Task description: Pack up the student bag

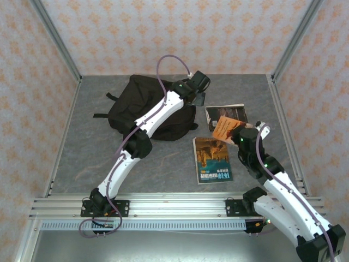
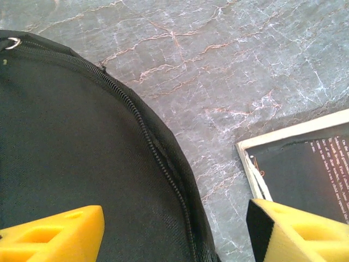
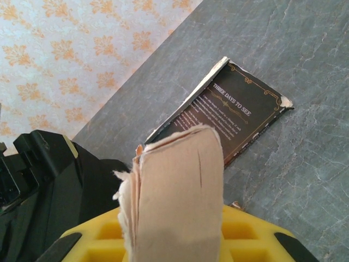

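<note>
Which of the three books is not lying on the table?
The orange book, gripped by the right end effector; the black book and the blue-banded book lie flat.

White arms, black joints
Left arm [image 1: 162, 111] and right arm [image 1: 288, 192] carry lilac cables [image 1: 158, 68]; left gripper [image 2: 174, 236] has yellow fingers [image 2: 54, 237].

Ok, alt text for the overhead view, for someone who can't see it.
Over a grey table, the left gripper hangs open at the right edge of a black backpack, while the right gripper holds an orange book over a dark book. A third book lies flat nearer the front edge.
</note>
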You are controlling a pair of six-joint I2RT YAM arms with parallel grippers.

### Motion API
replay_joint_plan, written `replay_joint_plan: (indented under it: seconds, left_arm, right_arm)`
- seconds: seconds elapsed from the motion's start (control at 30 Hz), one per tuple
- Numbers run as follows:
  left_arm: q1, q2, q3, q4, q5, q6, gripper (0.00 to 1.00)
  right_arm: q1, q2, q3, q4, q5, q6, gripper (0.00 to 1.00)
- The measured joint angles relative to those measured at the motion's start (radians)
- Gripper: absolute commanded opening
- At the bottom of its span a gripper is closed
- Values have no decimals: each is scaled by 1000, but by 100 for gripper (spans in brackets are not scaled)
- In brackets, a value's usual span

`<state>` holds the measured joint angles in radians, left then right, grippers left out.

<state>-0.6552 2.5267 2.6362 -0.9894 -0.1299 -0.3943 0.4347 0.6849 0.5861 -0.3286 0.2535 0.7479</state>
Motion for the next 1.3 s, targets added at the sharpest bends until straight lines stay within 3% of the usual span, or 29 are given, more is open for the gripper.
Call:
replay_joint_plan:
  seconds: [0.33, 0.6, 0.73, 0.97, 1.3]
  left_arm:
    - [32, 52, 0, 39, 29, -28, 55]
    - [32, 68, 34, 41, 50, -41, 15]
    - [40, 68, 37, 40, 65, -52, 1]
    - [50, 66, 37, 32, 86, -47, 0]
    - [125, -77, 37, -66, 187, -15, 0]
  right_arm:
    - [-10, -21, -23, 0, -17, 0, 0]
    - [-10, -38, -24, -2, -18, 0, 0]
    - [-10, -43, -24, -6, -18, -1, 0]
    - [-13, -18, -17, -5, -49, -20, 0]
    - [-13, 193, 124, 63, -180, -62, 0]
